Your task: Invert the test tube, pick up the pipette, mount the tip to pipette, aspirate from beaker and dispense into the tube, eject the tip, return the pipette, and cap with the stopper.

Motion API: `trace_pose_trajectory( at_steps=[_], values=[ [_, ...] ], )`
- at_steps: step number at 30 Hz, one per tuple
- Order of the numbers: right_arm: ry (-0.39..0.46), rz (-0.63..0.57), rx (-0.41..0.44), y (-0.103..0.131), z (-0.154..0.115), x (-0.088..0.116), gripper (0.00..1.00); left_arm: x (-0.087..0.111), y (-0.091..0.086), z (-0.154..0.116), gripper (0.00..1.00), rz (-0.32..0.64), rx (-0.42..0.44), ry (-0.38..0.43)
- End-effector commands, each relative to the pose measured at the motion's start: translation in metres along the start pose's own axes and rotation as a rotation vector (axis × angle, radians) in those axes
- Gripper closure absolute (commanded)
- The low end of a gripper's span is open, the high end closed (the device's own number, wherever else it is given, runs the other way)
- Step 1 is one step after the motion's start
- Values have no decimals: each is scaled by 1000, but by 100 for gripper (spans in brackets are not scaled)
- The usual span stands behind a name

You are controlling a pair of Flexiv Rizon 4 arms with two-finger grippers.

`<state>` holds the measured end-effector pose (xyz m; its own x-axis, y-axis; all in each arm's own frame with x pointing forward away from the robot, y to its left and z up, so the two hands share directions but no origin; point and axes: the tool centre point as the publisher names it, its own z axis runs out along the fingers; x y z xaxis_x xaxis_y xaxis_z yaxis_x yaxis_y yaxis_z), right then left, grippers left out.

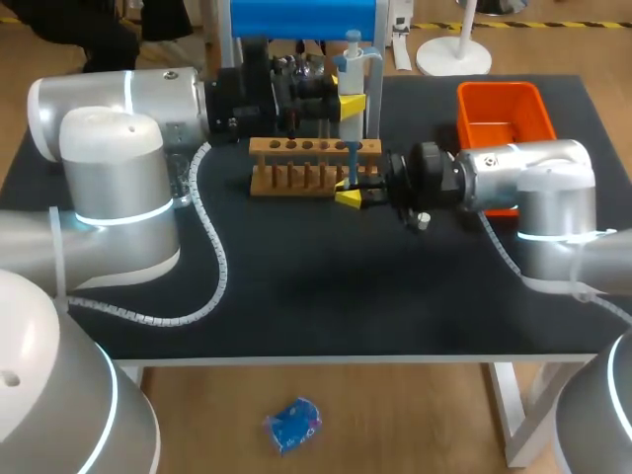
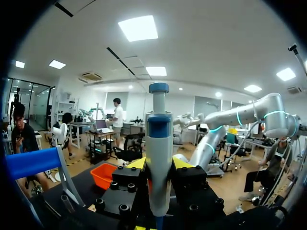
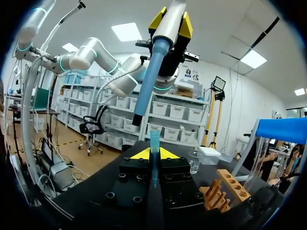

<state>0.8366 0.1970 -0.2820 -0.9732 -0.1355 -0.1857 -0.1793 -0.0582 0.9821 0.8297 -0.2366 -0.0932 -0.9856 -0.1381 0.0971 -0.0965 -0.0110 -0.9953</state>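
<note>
My left gripper (image 1: 348,99) is shut on the white and blue pipette (image 1: 352,69), held upright above the right end of the wooden test tube rack (image 1: 314,163). In the left wrist view the pipette (image 2: 158,158) stands between the fingers of that gripper (image 2: 159,165). My right gripper (image 1: 351,193) sits at the rack's right front end. It is shut on a slim teal pipette tip (image 3: 154,151), which stands upright in the right gripper (image 3: 153,157). The pipette's blue nozzle (image 3: 146,81) hangs above that tip, a gap apart. A glass beaker (image 3: 194,163) stands further back.
An orange bin (image 1: 504,114) sits at the table's back right, beside my right arm. A blue-topped stand (image 1: 301,20) rises behind the rack. The rack (image 3: 225,189) lies to the right gripper's side. A white spiral cable (image 1: 212,257) runs across the left part of the black table.
</note>
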Motion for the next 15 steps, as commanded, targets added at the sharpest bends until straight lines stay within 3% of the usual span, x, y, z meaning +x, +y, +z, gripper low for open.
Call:
trace_pose_trajectory(
  at_steps=[1, 15],
  values=[
    [-4, -5, 3, 3, -3, 1, 100, 1, 0, 1, 100, 1, 3, -2],
    [1, -7, 1, 2, -1, 7, 100, 1, 0, 1, 100, 1, 3, -2]
  ],
)
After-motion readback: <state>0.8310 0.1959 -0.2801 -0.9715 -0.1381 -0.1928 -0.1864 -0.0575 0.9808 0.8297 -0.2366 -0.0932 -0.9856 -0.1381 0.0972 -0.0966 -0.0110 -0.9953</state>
